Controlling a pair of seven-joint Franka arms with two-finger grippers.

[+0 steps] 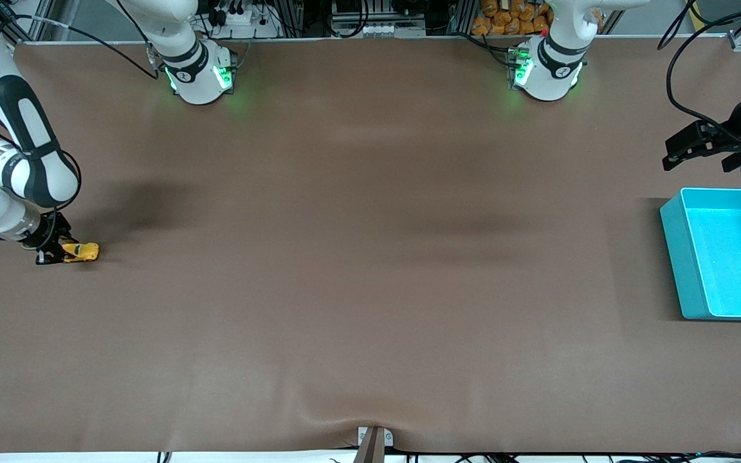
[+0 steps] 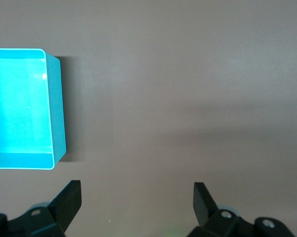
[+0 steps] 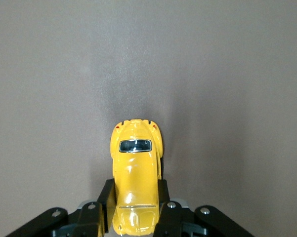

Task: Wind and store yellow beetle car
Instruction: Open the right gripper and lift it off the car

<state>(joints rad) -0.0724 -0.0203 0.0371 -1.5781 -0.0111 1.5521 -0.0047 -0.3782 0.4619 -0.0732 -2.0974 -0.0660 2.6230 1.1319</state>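
Black fingers (image 3: 101, 205) of the right gripper (image 1: 55, 252) clamp the flanks of the yellow beetle car (image 3: 135, 177), a glossy yellow-orange toy with a rounded body, one small dark window and tiny red dots by its tail. Car and gripper sit low at the table (image 1: 370, 257) edge on the right arm's end. By the opposite edge the left gripper (image 1: 698, 149) waits with fingers spread wide, holding nothing, just beside the turquoise bin (image 1: 676, 257).
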